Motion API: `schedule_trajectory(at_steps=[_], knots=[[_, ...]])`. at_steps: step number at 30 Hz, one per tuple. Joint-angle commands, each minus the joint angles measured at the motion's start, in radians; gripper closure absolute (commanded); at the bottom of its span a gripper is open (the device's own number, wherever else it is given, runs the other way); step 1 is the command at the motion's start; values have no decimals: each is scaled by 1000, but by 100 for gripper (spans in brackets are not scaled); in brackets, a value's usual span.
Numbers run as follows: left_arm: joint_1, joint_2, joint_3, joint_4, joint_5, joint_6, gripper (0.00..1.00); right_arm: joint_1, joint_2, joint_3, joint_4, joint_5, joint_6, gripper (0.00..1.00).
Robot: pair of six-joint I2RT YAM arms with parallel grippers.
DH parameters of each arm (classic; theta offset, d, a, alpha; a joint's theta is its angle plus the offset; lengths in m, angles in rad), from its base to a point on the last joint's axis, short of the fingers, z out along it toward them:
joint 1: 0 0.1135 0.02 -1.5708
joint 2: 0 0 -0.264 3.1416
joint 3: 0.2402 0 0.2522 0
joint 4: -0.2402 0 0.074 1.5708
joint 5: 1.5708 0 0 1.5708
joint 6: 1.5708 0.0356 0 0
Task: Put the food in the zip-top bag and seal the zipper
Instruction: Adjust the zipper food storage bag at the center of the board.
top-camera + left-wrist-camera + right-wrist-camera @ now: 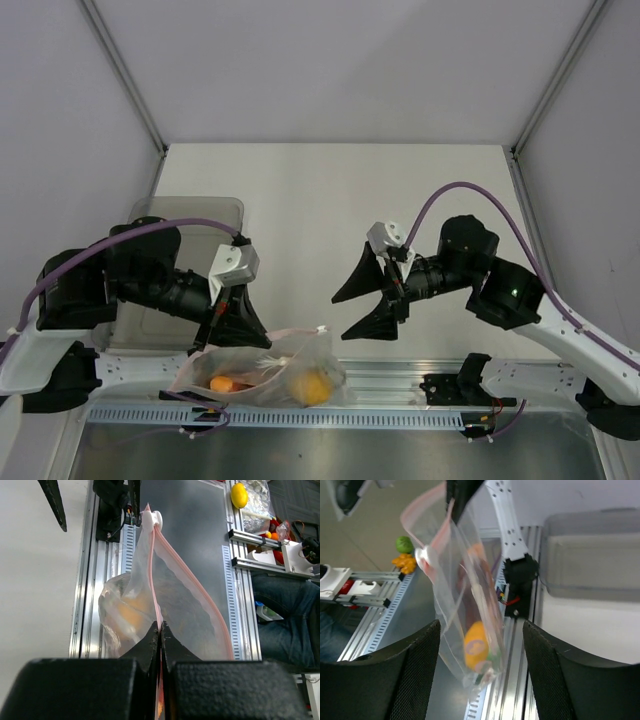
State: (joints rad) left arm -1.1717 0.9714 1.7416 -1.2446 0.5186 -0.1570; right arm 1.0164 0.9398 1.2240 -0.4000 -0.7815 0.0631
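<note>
The clear zip-top bag [262, 366] hangs at the table's near edge with the food inside: a yellow fruit [313, 388] and an orange piece [222, 383]. My left gripper [243, 336] is shut on the bag's pinkish-red zipper [154, 580], with the fingertips pinched on the strip at my left gripper [161, 628]. The strip's two sides spread apart below the white tab [152, 517]. My right gripper [362, 305] is open and empty, right of the bag. In the right wrist view the bag [462, 590] and yellow fruit [476, 646] hang beyond my open right gripper [480, 626].
A translucent grey bin [185, 215] stands behind the left arm and also shows in the right wrist view [590, 555]. Aluminium rails [400, 378] run along the near edge. Spare toy foods [239, 495] lie off the table.
</note>
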Motion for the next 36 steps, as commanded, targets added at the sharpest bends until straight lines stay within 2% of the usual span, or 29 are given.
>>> schedule_trajectory(at_steps=[1,6,19,21,25,27,30,36], knots=[[4,4,-4,42,55,-9,100,-2,20,2,180,-166,12,32],[4,6,-4,50,55,-12,99,4,51,5,231,-243,66,37],[6,6,-25,76,52,-12,100,65,140,-12,343,-266,122,51],[4,1,-31,80,44,-15,99,76,152,-9,355,-272,135,56],[4,-14,-53,88,31,-21,99,94,174,-11,389,-283,164,78],[4,-17,-63,88,8,-29,100,99,172,-14,394,-288,187,83],[4,-22,-89,88,-35,-48,100,103,160,-27,444,-271,205,100],[4,-42,-160,112,-166,-81,99,103,106,-81,435,-64,267,100]])
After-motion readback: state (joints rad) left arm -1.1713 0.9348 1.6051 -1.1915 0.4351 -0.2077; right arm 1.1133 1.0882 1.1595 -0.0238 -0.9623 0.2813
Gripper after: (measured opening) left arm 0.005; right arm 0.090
